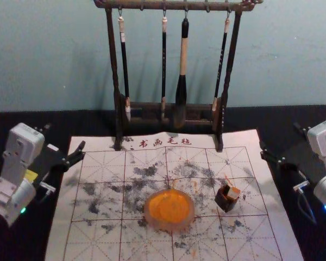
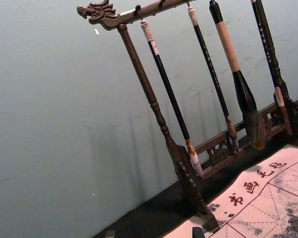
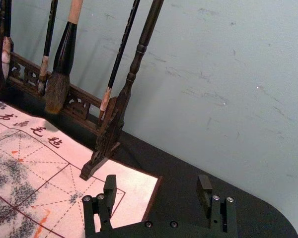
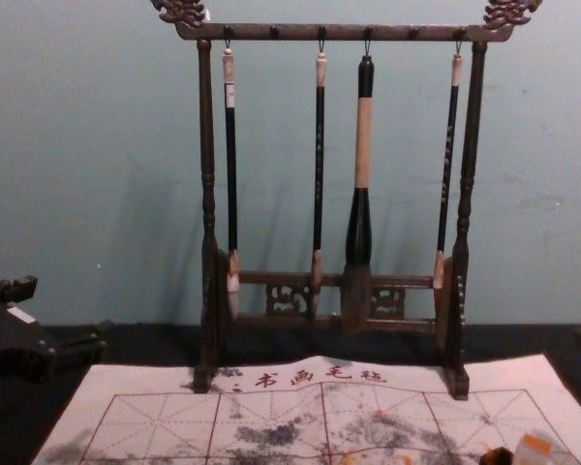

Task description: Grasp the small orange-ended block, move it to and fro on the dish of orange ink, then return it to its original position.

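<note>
The small orange-ended pale block [image 1: 234, 193] leans in its dark brown holder [image 1: 225, 203], at seven o'clock from the nearer right gripper [image 1: 279, 136], jaws wide. The left gripper [image 1: 64, 136], jaws also wide, is at the block's ten o'clock.

The dish [image 1: 169, 209] left, box [image 1: 226, 203] right on the mat [image 1: 98, 239], block [image 1: 234, 193] seemingly inside, rack [image 1: 146, 114] behind.
</note>
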Robot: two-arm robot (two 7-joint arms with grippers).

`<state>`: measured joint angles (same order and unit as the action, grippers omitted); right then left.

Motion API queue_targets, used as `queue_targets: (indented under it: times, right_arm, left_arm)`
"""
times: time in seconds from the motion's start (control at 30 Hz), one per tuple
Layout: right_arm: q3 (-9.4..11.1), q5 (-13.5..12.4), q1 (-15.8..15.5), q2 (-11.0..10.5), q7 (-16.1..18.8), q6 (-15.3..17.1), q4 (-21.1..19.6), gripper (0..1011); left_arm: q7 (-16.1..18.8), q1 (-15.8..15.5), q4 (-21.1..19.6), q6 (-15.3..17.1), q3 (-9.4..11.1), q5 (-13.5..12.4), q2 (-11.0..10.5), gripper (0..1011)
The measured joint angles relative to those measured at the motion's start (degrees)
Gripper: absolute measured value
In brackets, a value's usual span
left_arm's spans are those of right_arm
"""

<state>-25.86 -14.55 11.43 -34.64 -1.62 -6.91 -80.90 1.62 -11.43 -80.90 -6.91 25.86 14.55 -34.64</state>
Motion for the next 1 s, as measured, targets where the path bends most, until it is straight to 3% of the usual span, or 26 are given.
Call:
queue_targets:
  times: [0.23,0.43,0.63,0.83,1.0]
  right_arm:
    - [0.1,0.0,0.0,0.0,0.0,0.0,0.0,1000]
    - [1.3,-0.1,-0.4,-0.2,2.0,-1.8,-0.7,1000]
    - [3.1,-2.7,-3.7,-3.1,6.8,-4.2,-4.7,1000]
    - [4.7,-6.3,-9.2,-7.5,13.4,-6.1,-10.0,1000]
    - [5.1,-8.0,-11.8,-9.6,17.7,-7.1,-11.9,1000]
  left_arm:
    - [0.0,0.0,0.0,0.0,0.0,0.0,0.0,1002]
    - [0.0,0.0,0.0,0.0,0.0,0.0,0.0,1001]
    - [0.0,0.0,0.0,0.0,0.0,0.0,0.0,1001]
    - [0.0,0.0,0.0,0.0,0.0,0.0,0.0,1002]
    - [0.0,0.0,0.0,0.0,0.0,0.0,0.0,1001]
